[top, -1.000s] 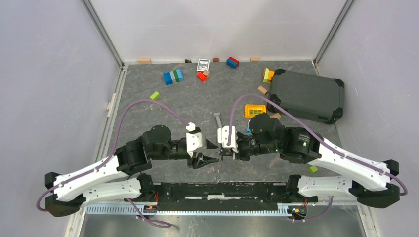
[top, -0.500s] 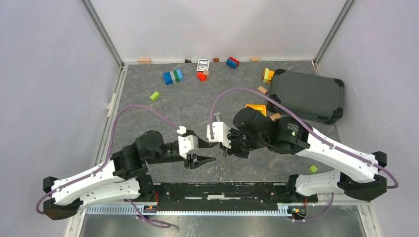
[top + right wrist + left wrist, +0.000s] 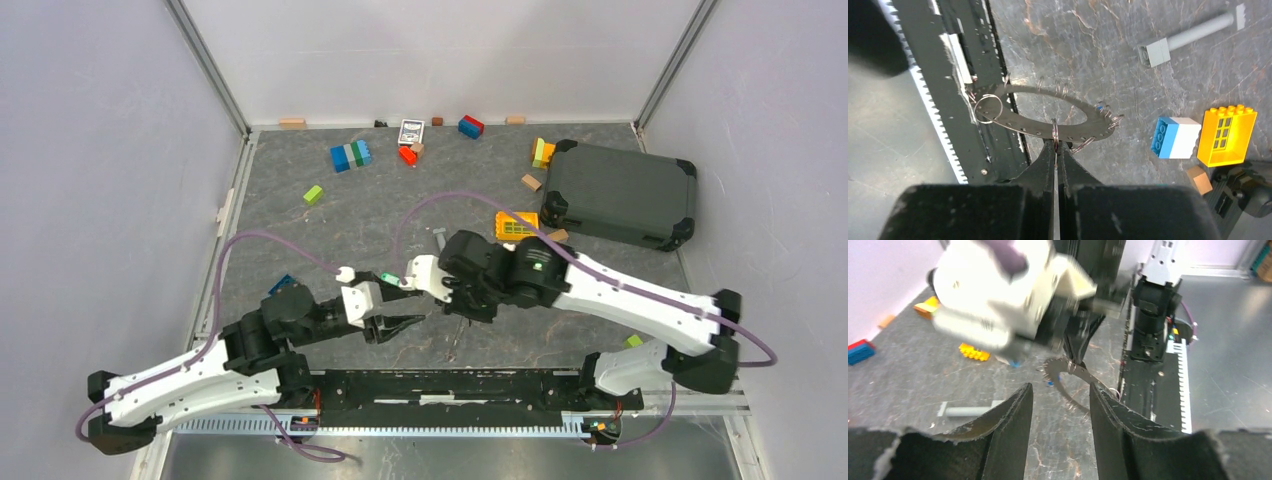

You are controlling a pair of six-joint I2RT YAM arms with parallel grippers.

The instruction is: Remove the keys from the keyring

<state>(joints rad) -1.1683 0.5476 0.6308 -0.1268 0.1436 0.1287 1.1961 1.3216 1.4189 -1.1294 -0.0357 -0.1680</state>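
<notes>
My right gripper [image 3: 1055,145] is shut on the keyring [image 3: 1054,131], a thin wire ring threaded through a hole in a flat grey oval metal plate [image 3: 1023,125]. The plate hangs above the table and carries several more small wire rings along its rim. In the left wrist view that plate [image 3: 1068,371] hangs just beyond my left gripper [image 3: 1060,386], which is open with nothing between its fingers. From above, the left gripper [image 3: 405,325] faces the right gripper [image 3: 462,312] closely. A small green piece [image 3: 388,277] lies between the wrists, too small to name. The keys are not recognisable.
A long grey bar [image 3: 1193,32] lies on the table. A blue-and-white brick [image 3: 1175,137] sits next to the yellow grid block [image 3: 1226,134]. A dark case [image 3: 620,193] stands at the right, loose bricks [image 3: 350,156] lie at the back, and the black rail [image 3: 450,385] runs along the near edge.
Both arms have moved. The right arm came lower carrying the plate, still shut. The left arm drew back to the left and stayed open.
</notes>
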